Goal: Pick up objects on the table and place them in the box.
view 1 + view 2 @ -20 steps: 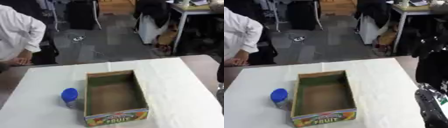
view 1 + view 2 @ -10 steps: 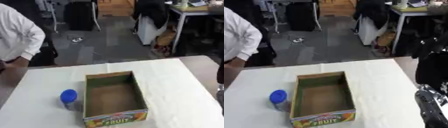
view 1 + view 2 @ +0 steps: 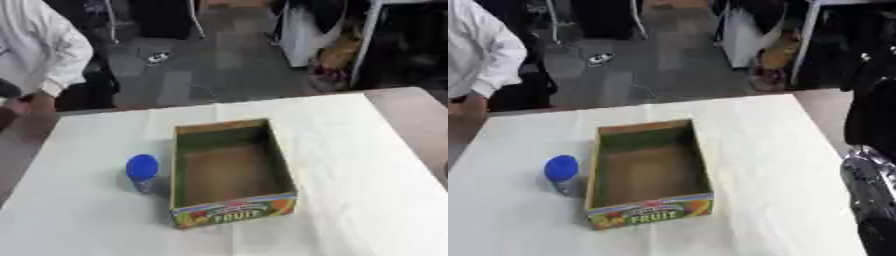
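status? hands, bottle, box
Right arm at right edge, hand not visible; left hand's fingertips just showing at left edge. Blue-capped bottle upright on the table, left of the box, untouched. Box open and empty. Nothing blocking.

— How many boxes on the white-covered table (image 3: 367,165)?
— One open cardboard fruit box (image 3: 231,172), nothing inside it.
— And loose objects?
— One, a small container with a blue lid (image 3: 142,171), just left of the box.
— Robot arms in view?
— Two, one at the right edge (image 3: 871,190), the other's fingertips just showing at the left edge.

Box (image 3: 231,170): open-topped, nothing inside.
Blue-capped container (image 3: 142,171): just beside the box's left wall.
Tablecloth (image 3: 359,165): bare right of the box.
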Tool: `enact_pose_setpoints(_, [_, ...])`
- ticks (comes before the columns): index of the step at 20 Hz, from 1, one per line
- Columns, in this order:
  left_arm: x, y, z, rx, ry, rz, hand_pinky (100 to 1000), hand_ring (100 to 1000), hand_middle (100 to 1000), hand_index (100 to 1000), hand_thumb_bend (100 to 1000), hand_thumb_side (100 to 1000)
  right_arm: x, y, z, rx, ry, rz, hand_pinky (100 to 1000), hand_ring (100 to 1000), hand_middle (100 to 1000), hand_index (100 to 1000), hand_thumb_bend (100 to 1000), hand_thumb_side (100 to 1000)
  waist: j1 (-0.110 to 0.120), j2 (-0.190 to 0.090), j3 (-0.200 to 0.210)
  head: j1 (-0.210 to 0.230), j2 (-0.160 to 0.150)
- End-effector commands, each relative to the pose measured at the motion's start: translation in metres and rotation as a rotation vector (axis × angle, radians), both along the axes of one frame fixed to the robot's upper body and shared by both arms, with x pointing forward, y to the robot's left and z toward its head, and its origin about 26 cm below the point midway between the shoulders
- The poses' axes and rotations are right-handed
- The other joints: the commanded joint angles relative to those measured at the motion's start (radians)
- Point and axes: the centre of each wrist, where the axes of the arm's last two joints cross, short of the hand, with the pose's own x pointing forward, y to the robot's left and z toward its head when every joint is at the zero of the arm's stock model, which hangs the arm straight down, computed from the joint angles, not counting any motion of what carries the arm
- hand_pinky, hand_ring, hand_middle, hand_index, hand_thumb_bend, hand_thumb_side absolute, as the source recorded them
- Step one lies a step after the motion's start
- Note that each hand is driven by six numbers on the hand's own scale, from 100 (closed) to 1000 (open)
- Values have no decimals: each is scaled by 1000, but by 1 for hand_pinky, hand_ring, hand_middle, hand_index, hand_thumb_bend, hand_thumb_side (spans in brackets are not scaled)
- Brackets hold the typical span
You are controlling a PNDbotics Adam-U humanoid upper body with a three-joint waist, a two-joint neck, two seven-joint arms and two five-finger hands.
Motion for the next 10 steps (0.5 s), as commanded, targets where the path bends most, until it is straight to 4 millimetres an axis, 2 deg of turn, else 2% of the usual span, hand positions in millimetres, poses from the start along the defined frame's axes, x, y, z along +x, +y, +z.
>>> enact_pose_setpoints(1, [-3,1,16,147,-54,47,745,569,813,894,403,1000,0,0,11,-24,-28,10,304,340,434,782,100,1000,1,-7,-4,13,4])
enact_pose_setpoints(10, [-3,-4,33,447,-110,141,763,613,807,891,449,1000,1,2,12,-39,-30,24,307,340,435,783,100,1000,4,-1,-15,25,-5])
